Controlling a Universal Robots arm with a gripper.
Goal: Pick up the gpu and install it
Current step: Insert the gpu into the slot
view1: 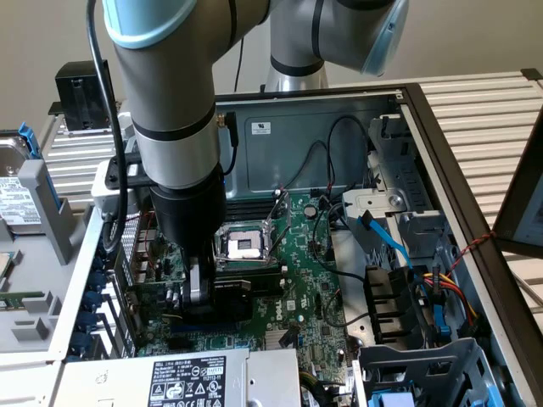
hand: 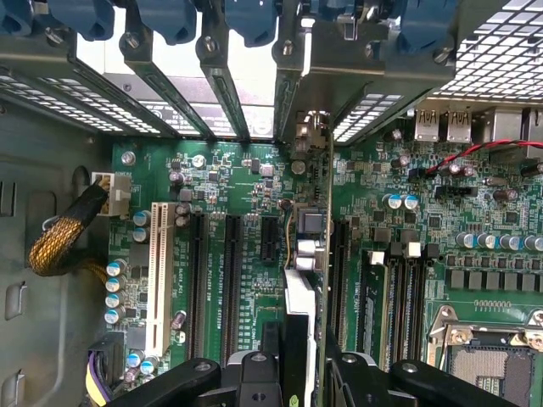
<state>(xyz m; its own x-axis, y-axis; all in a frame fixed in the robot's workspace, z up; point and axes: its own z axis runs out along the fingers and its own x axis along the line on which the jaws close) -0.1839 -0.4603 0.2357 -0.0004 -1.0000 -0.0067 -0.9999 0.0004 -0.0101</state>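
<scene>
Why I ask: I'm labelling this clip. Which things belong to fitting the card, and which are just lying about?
Job in hand:
- graphics card, held in the fingers
- long slots on the motherboard

Lying about:
- hard drive, at the exterior view's left
- power supply
- red and yellow wires
- blue cable
</scene>
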